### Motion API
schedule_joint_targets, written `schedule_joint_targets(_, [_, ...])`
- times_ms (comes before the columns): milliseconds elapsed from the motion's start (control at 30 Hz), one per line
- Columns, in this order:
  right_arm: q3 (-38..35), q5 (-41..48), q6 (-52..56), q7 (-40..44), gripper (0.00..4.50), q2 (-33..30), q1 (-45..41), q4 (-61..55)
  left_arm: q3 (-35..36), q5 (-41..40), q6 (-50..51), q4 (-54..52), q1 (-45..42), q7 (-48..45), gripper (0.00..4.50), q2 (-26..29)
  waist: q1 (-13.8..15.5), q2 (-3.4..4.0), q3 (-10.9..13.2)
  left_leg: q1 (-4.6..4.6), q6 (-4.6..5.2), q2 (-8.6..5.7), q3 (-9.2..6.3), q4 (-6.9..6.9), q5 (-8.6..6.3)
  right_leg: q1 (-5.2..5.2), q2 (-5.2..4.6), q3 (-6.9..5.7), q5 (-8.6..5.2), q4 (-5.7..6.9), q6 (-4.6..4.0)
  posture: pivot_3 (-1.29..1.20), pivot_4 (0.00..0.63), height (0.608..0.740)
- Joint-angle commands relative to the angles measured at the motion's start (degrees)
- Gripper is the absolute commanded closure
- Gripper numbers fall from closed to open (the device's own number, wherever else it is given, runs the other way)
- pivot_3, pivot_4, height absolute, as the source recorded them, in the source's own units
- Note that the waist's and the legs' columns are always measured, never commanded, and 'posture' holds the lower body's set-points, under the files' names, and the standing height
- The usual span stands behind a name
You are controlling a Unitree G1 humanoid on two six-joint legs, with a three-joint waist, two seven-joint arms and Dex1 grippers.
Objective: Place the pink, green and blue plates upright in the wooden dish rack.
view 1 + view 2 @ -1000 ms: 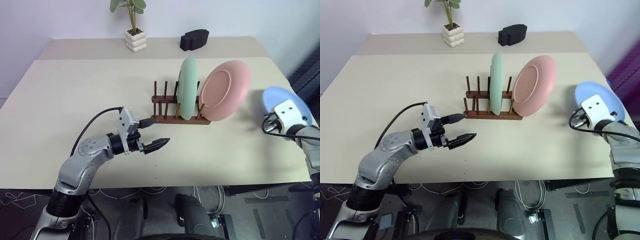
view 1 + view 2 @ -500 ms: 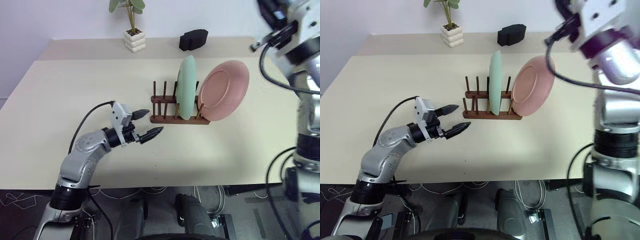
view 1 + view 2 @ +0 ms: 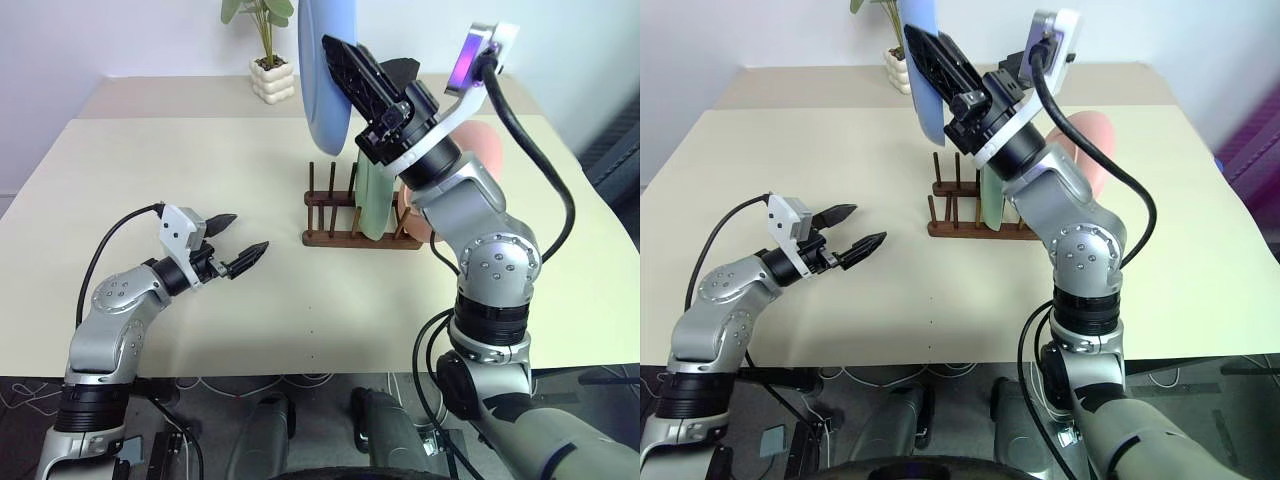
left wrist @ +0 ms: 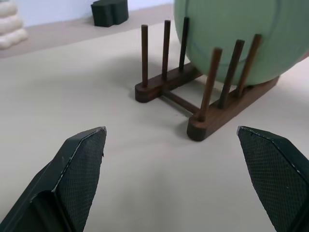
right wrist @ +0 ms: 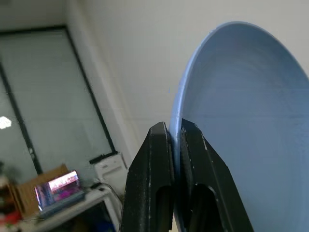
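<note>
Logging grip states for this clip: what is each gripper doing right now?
Left gripper: open, holding nothing, above the table.
Right gripper: shut on the blue plate, lifted over the wooden dish rack.

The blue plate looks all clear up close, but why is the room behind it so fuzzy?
In the right wrist view the blue plate and the black fingers pinching its rim sit close to the camera and look crisp, while the room behind them is far off and soft. In the left wrist view the wooden dish rack looks sharp, and its pegs throw faint shadows on the table.
</note>
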Motion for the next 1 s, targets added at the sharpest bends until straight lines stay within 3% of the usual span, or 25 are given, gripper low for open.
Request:
schedule_joint_targets(33, [0.70,1.89,1.81,-2.76,4.46,1.13,1.19,-2.02,1.40,-0.27,-0.84,-1.98,-0.03,0.13,0.00,0.60,-0.12,0.01,0.01,0.00,0.00,0.00,0.01,-0.01,0.00,-0.02,0.01,0.00,0.00,0.01,0.00,0.00,0.150,0.739])
schedule_joint_targets(533, [-0.86,5.51,5.19,-14.22,4.46,5.59,5.02,-0.37,0.85,-0.48,-0.61,-1.33,-0.96,-0.65,0.00,0.49,-0.22,0.02,0.01,-0.01,0.00,0.01,0.14,-0.03,0.00,-0.05,0.04,0.00,0.00,0.02,0.01,0.00,0.150,0.739])
schedule_joint_targets(967, [-1.20,5.07,4.96,-17.01,4.46,5.87,5.60,1.02,0.53,-1.20,-0.40,-2.53,-0.44,-0.80,0.00,0.15,-0.29,0.02,0.01,-0.02,0.00,0.01,0.17,-0.04,0.00,-0.06,0.05,-0.01,0.00,0.01,0.00,0.00,0.150,0.739])
schedule_joint_targets(1000, [-1.20,5.05,4.96,-17.07,4.15,5.85,5.60,1.17,0.47,-1.20,-0.37,-2.58,-0.40,-0.76,0.00,0.11,-0.29,0.02,0.01,-0.02,0.00,0.01,0.18,-0.04,0.00,-0.06,0.05,-0.01,0.00,0.01,0.01,0.00,0.150,0.739])
